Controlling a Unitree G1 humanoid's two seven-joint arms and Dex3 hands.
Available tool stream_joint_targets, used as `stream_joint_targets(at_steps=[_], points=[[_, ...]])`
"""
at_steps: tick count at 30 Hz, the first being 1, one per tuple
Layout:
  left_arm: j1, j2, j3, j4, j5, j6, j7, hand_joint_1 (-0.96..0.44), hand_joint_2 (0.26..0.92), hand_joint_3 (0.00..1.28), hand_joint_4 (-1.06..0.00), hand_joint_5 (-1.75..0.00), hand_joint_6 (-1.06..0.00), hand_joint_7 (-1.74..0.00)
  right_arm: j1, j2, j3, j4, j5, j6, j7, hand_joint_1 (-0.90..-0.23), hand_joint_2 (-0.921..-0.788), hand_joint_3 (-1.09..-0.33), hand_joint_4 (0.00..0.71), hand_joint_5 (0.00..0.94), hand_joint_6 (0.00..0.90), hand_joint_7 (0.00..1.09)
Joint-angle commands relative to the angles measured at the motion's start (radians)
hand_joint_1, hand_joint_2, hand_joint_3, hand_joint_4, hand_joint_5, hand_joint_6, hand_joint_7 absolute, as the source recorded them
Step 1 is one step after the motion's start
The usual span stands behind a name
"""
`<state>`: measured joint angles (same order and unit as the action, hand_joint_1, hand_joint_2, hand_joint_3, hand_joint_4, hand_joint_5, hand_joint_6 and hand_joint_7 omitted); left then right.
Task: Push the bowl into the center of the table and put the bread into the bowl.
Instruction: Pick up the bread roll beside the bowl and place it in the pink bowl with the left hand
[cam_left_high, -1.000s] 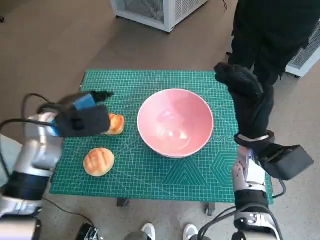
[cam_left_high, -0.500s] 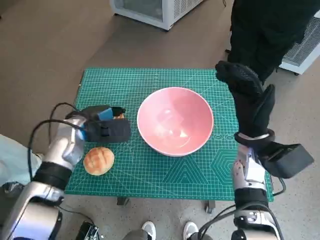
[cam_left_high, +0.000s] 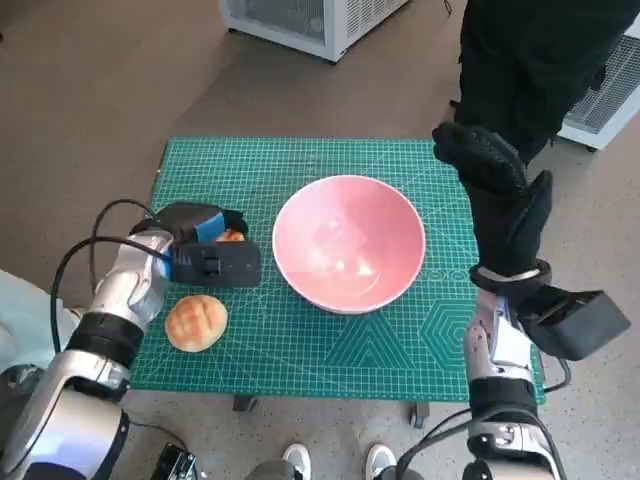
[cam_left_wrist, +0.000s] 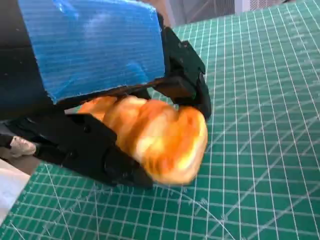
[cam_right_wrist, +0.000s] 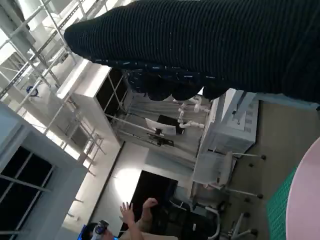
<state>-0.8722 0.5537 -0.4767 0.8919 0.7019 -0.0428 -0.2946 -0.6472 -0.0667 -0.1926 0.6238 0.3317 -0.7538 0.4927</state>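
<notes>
Two bread rolls, one apparently in left robot hand; one bowl.

Left hand has closed on 1 bread roll

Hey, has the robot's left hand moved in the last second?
Yes. The left hand has shifted toward the pink bowl, now covering the bread roll it grips; the bowl stayed put.

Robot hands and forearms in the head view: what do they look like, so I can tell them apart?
Left robot hand: black, blue tape on its back, silver forearm, looping black cables. Right robot hand: black knitted glove, pale forearm, black boxy wrist module.
</notes>
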Motion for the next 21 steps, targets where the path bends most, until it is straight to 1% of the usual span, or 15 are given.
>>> stream_joint_targets(at_steps=[1,5,8,14,18,21], points=[[0.0,0.047,0.052,-0.115,-0.031,0.007,-0.018,0.0,0.906,0.03,-0.76,-1.16,-0.71,-1.01,0.024,0.001,-0.002,0.005,0.007,0.007,0.002,-0.788,-0.921,-0.726,0.219,0.004,0.16,0.42],[0.043,0.074,0.122,-0.279,-0.069,0.024,-0.017,0.0,0.907,0.03,-0.76,-1.18,-0.72,-0.99,0.023,0.001,-0.002,0.007,0.008,0.005,0.004,-0.788,-0.921,-0.728,0.219,0.004,0.157,0.42],[0.075,0.091,0.181,-0.393,-0.103,0.011,0.004,0.0,0.906,0.02,-0.77,-1.16,-0.72,-0.99,0.022,0.002,-0.001,0.008,0.007,0.002,0.004,-0.788,-0.921,-0.728,0.219,0.003,0.156,0.42],[0.137,0.097,0.288,-0.623,-0.171,0.013,0.009,0.0,0.896,0.02,-0.81,-1.06,-0.73,-1.04,0.022,0.003,-0.001,0.015,0.01,-0.001,0.01,-0.788,-0.921,-0.729,0.22,0.003,0.154,0.43],[0.168,0.084,0.334,-0.753,-0.203,0.009,0.007,0.0,0.894,0.02,-0.82,-1.05,-0.73,-1.05,0.023,0.003,-0.001,0.016,0.013,0.0,0.014,-0.788,-0.921,-0.729,0.219,0.003,0.152,0.43],[0.177,0.073,0.347,-0.821,-0.214,0.014,0.0,0.0,0.891,0.01,-0.83,-1.03,-0.73,-1.05,0.024,0.003,-0.001,0.015,0.014,0.0,0.015,-0.787,-0.921,-0.73,0.219,0.003,0.151,0.43]])
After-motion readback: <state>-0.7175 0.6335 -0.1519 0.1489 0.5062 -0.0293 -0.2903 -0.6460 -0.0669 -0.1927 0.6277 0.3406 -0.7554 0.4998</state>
